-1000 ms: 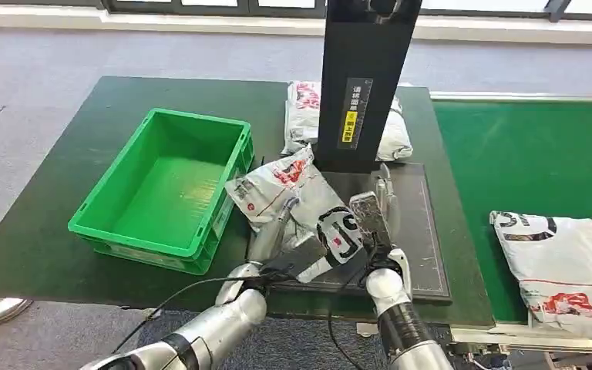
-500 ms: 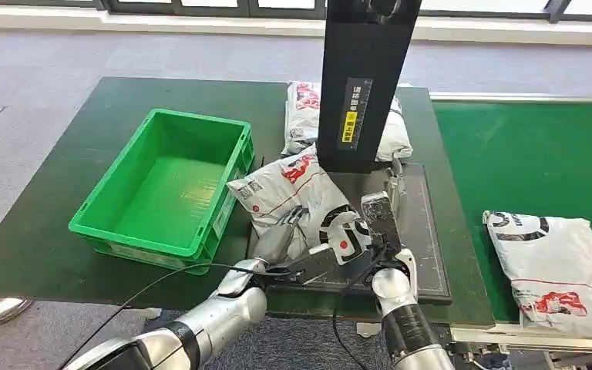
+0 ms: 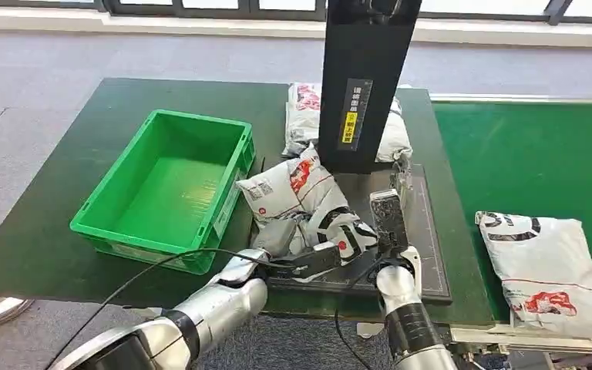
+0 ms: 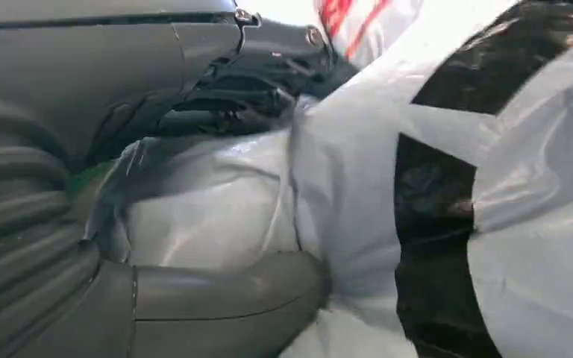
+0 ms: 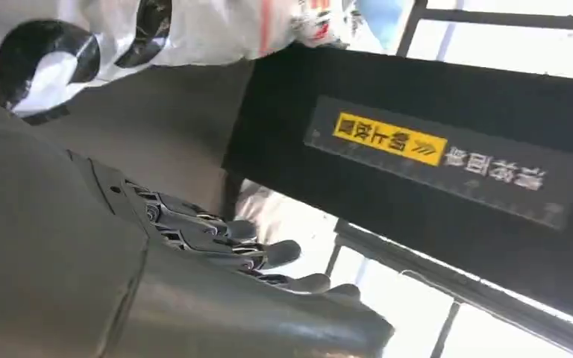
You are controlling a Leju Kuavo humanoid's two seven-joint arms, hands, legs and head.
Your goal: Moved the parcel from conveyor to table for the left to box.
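- Parcel now bunched up in the left robot hand, shifted slightly away from the green crate on the table.
- Right robot hand has backed off, fingers apart, holding nothing.
- Boxing looks next.

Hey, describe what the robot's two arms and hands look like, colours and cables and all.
Both arms are shiny silver with black bands. The left hand and right hand are grey with darker fingers and ribbed grey covers. Thin black cables run along each wrist.
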